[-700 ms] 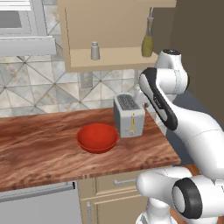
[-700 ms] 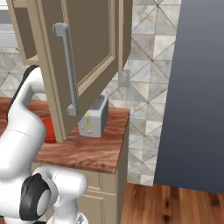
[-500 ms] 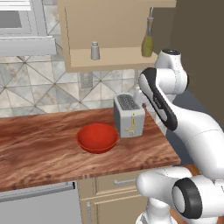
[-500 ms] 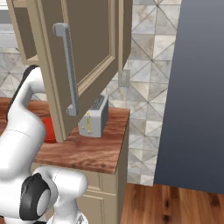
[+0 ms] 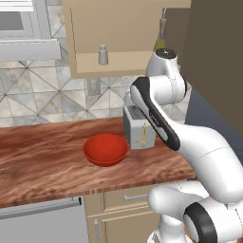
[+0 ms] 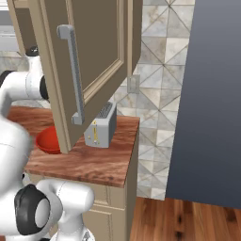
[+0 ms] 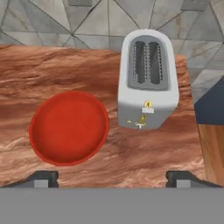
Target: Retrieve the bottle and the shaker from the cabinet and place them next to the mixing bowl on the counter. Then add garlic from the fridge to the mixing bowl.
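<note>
Bottle [image 5: 162,35]: olive-yellow, slim, standing upright at the right end of the open cabinet's [image 5: 118,61] shelf, its long axis vertical, partly behind the robot's upper arm joint in the left base view.
Shaker [image 5: 102,55]: small grey cylinder, upright near the middle of the same shelf, well apart from the bottle.
Mixing bowl [image 7: 68,127]: glossy red, empty, sitting on the counter [image 5: 42,161] towards its right end, just beside the toaster [image 7: 148,79] but not touching it.
Toaster: white, two slots, near the counter's right edge, backed by the tiled wall.
Cabinet door [image 6: 89,56]: swung wide open; in the right base view it hangs in front of the counter.
Key relation: from where I stand, both shelf items sit well above the hand, which points down at the counter; the bottle looks the nearer one, almost straight above the arm's raised joint.
Gripper [image 7: 112,179]: spread wide, nothing between its fingertips [image 7: 42,179], looking straight down on bowl and toaster.
Arm pose: folded, its upper joint high up by the shelf's right end, the forearm slanting back down over the toaster.
Judgement: no item fetched yet; the hand would have to rise and tip towards the shelf to take the upright bottle from the side.
Risk: the open door and the shelf edge leave a tight approach.
</note>
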